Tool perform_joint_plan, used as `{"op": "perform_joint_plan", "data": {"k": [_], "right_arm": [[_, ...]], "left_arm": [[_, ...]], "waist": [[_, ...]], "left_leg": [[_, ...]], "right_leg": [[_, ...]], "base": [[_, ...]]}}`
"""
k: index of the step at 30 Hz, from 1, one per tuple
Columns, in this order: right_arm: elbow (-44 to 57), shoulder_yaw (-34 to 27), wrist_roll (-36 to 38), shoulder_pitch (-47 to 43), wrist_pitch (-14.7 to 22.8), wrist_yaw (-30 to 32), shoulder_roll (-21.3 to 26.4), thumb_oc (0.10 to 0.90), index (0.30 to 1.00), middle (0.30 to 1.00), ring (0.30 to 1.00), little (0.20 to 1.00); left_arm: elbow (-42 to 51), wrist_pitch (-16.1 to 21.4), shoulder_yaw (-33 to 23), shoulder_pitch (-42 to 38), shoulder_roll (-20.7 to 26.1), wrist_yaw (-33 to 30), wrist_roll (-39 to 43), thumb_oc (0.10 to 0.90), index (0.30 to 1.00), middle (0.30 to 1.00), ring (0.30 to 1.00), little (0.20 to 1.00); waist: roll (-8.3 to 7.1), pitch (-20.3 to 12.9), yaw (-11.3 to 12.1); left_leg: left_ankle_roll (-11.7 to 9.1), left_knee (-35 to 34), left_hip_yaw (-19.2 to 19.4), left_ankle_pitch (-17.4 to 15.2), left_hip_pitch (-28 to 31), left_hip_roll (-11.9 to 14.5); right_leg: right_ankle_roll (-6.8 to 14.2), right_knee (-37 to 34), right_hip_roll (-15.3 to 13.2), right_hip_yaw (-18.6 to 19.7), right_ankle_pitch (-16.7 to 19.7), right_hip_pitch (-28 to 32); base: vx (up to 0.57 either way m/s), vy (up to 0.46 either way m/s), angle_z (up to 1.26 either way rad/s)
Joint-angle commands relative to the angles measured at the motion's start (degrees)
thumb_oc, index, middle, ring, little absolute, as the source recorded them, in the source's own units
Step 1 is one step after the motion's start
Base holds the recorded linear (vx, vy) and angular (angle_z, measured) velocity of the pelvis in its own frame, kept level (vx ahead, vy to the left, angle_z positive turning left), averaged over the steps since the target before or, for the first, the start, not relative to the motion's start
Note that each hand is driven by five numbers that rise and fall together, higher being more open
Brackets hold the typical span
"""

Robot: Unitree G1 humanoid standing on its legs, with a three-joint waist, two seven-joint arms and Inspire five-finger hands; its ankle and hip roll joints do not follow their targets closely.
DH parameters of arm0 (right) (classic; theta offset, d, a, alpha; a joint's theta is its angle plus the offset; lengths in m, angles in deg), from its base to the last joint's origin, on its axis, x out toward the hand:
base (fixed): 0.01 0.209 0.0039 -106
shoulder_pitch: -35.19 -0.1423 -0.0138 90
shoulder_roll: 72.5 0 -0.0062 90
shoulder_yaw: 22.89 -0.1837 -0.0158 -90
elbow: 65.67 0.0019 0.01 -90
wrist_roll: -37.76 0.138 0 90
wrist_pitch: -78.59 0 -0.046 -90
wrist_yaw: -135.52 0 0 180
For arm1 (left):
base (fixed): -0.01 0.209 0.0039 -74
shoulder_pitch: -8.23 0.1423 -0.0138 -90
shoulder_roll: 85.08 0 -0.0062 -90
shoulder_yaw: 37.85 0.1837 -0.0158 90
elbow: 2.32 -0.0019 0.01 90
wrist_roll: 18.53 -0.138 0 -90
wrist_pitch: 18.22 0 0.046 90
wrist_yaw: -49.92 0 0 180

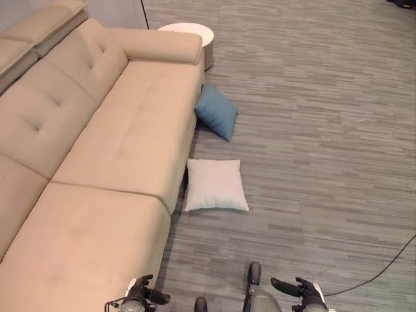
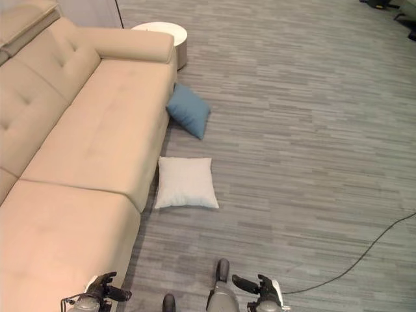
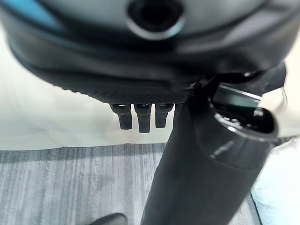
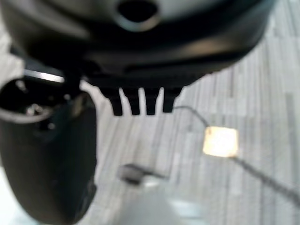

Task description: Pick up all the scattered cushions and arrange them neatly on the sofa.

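A beige, button-tufted sofa (image 1: 110,130) is seen beside a grey floor (image 1: 312,117) patterned in fine streaks. A blue cushion (image 1: 216,111) and a white cushion (image 1: 214,185) are shown against it, with a round white side table (image 1: 195,31) behind.

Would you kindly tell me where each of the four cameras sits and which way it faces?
Left eye view: on the head, looking down at the sofa, white cushion and blue cushion on the floor; both hands at the bottom edge.
Right eye view: beside it, same scene, slightly offset.
Left wrist view: along the left hand, open, toward sofa edge and floor.
Right wrist view: along the right hand, open, toward floor.
Both eye views share most of the scene.
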Motion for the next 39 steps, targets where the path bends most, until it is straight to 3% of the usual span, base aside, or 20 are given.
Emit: {"op": "perform_joint_plan", "data": {"k": [1, 3, 6, 7, 9, 10, 11, 13, 17, 20, 25, 29, 32, 36, 39], "right_arm": [[0.45, 0.02, -0.67, -0.28, 1.46, 0.88, 4.05, 0.800, 0.900, 0.900, 0.900, 0.900], [0.60, 0.00, -0.41, -0.52, 1.70, 0.91, 4.49, 0.800, 0.900, 0.900, 0.900, 0.900], [0.87, -0.39, 0.33, -0.81, 1.94, 1.19, 5.62, 0.800, 0.900, 0.900, 0.900, 0.900], [1.15, -0.57, 0.79, -0.45, 2.01, 1.28, 5.90, 0.800, 0.900, 0.900, 0.900, 0.900], [1.09, -0.66, 0.88, -0.19, 1.91, 1.31, 5.91, 0.800, 0.900, 0.900, 0.900, 0.900], [0.99, -0.80, 1.01, 0.18, 1.93, 1.42, 5.89, 0.800, 0.900, 0.900, 0.900, 0.900], [1.01, -1.09, 1.34, 0.64, 1.98, 1.49, 6.01, 0.800, 0.900, 0.900, 0.900, 0.900], [1.02, -1.26, 1.40, 0.81, 2.10, 1.60, 5.98, 0.800, 0.900, 0.900, 0.900, 0.900], [1.25, -0.73, 1.39, 0.67, 2.14, 2.21, 5.32, 0.800, 0.900, 0.900, 0.900, 0.900], [1.47, -0.69, 0.76, 1.11, 2.01, 1.78, 4.80, 0.800, 0.900, 0.900, 0.900, 0.900], [1.24, -0.85, -0.93, 1.15, 1.38, 1.20, 4.07, 0.800, 0.900, 0.900, 0.900, 0.900], [1.38, -0.38, -1.31, 0.27, 1.12, 0.83, 3.95, 0.800, 0.900, 0.900, 0.900, 0.900], [1.47, -0.36, -1.04, -0.03, 1.29, 0.94, 3.76, 0.800, 0.900, 0.900, 0.900, 0.900], [1.69, 0.53, -1.49, -0.92, 1.42, 0.78, 3.91, 0.800, 0.900, 0.900, 0.900, 0.900], [2.16, 1.53, -1.81, -0.81, 1.35, 0.45, 4.15, 0.800, 0.900, 0.900, 0.900, 0.900]], "left_arm": [[2.62, 3.07, -0.84, -1.76, -1.82, -1.33, -1.33, 0.800, 0.900, 0.900, 0.900, 0.900], [3.05, 2.99, -0.50, -2.03, -2.21, -0.66, -0.96, 0.800, 0.900, 0.900, 0.900, 0.900], [3.89, 3.02, 0.60, -2.53, -2.55, -0.12, -0.78, 0.800, 0.900, 0.900, 0.900, 0.900], [4.03, 2.85, 0.85, -2.47, -2.69, 0.02, -0.89, 0.800, 0.900, 0.900, 0.900, 0.900], [3.98, 2.82, 0.99, -2.50, -2.80, 0.11, -1.01, 0.800, 0.900, 0.900, 0.900, 0.900], [3.90, 2.80, 1.12, -2.52, -2.98, 0.09, -1.13, 0.800, 0.900, 0.900, 0.900, 0.900], [3.71, 2.55, 1.40, -2.63, -3.31, -0.02, -1.53, 0.800, 0.900, 0.900, 0.900, 0.900], [3.51, 2.44, 1.64, -2.71, -3.52, -0.04, -1.91, 0.800, 0.900, 0.900, 0.900, 0.900], [3.66, 2.38, 1.64, -2.83, -3.09, -0.80, -1.93, 0.800, 0.900, 0.900, 0.900, 0.900], [3.18, 2.31, 1.13, -2.28, -3.14, -0.58, -1.37, 0.800, 0.900, 0.900, 0.900, 0.900], [2.96, 2.17, 0.25, -1.61, -2.18, -0.44, -1.19, 0.800, 0.900, 0.900, 0.900, 0.900], [3.65, 2.10, -0.41, -1.50, -0.45, -0.70, -1.41, 0.800, 0.900, 0.900, 0.900, 0.900], [3.75, 2.35, -0.74, -1.36, 0.42, -0.94, -1.29, 0.800, 0.900, 0.900, 0.900, 0.900], [2.79, 2.36, -1.49, -1.07, 0.79, -1.12, -1.94, 0.800, 0.900, 0.900, 0.900, 0.900], [2.25, 2.84, -1.76, -0.60, 0.54, -1.18, -2.35, 0.800, 0.900, 0.900, 0.900, 0.900]], "waist": [[-0.20, -1.03, 1.61], [-0.46, -0.68, 1.66], [-0.53, 1.27, 2.03], [-0.77, 1.95, 2.28], [-0.90, 2.02, 2.35], [-1.01, 1.94, 2.34], [-1.04, 1.60, 2.34], [-1.26, 1.46, 2.22], [-0.75, 1.17, 3.32], [-0.53, 0.38, 3.48], [-1.19, -1.21, 4.36], [-0.70, -0.15, 4.44], [-0.26, 0.58, 4.66], [-0.13, 0.83, 4.62], [-0.66, 1.22, 3.69]], "left_leg": [[-3.30, 7.24, -4.08, -5.11, -4.79, 3.66], [-4.51, 12.78, -3.64, -5.40, -6.92, 4.52], [-5.37, 24.85, -3.65, -1.54, -14.24, 4.95], [-5.11, 27.72, -2.02, -0.26, -16.01, 5.62], [-4.90, 28.02, -1.16, -0.39, -16.61, 6.13], [-4.74, 26.90, 0.04, -0.93, -17.29, 6.30], [-4.93, 22.83, 2.07, -3.49, -17.46, 7.16], [-4.79, 19.64, 3.24, -1.60, -18.08, 7.17], [-6.46, 8.20, 3.45, 5.87, -21.82, 8.15], [-6.05, 5.95, 2.79, 6.40, -19.77, 7.84], [-3.53, 6.67, 2.94, 3.76, -17.44, 5.72], [-0.70, 6.55, 2.99, 1.63, -14.56, 4.14], [-0.03, 5.81, 2.66, 0.57, -12.33, 3.86], [-0.49, 3.60, 2.42, 0.06, -9.62, 3.86], [-1.28, 2.77, 0.74, -0.36, -7.87, 3.46]], "right_leg": [[0.55, 1.54, 2.58, -2.11, -0.11, 6.87], [-0.38, 1.13, 2.64, -3.66, -1.24, 8.59], [-2.69, 1.13, 2.91, -4.81, -2.80, 10.83], [-3.94, 0.99, 3.51, -5.28, -3.97, 12.09], [-4.21, 0.78, 3.68, -5.83, -4.58, 12.78], [-4.20, 0.28, 3.67, -6.65, -5.01, 13.46], [-3.46, -0.97, 4.28, -7.69, -6.50, 15.25], [-3.43, -1.55, 4.12, -8.72, -6.03, 15.45], [-2.59, -3.03, 6.05, -9.70, -7.97, 19.20], [-2.15, -1.93, 6.18, -9.13, -8.79, 19.80], [0.15, 6.31, 2.41, -8.40, -8.51, 18.08], [2.23, 19.46, -1.09, -7.76, -3.61, 12.67], [2.15, 21.64, -2.59, -8.81, -2.39, 10.47], [1.00, 11.58, -0.98, -10.67, -3.36, 9.27], [1.42, 3.73, 1.69, -7.57, -0.83, 6.74]], "base": [[0.22, -0.291, 0.54], [0.14, -0.242, 0.52], [0.07, -0.186, 0.30], [0.08, -0.154, 0.16], [0.10, -0.099, 0.26], [0.28, -0.109, 0.57], [0.18, -0.064, 0.63], [0.15, -0.011, 0.50], [0.25, 0.053, 0.32], [0.26, 0.159, -0.10], [0.22, 0.205, 0.02], [0.11, 0.168, -0.16], [0.14, 0.072, 0.05], [0.12, -0.051, -0.05], [0.14, -0.125, -0.11]]}}
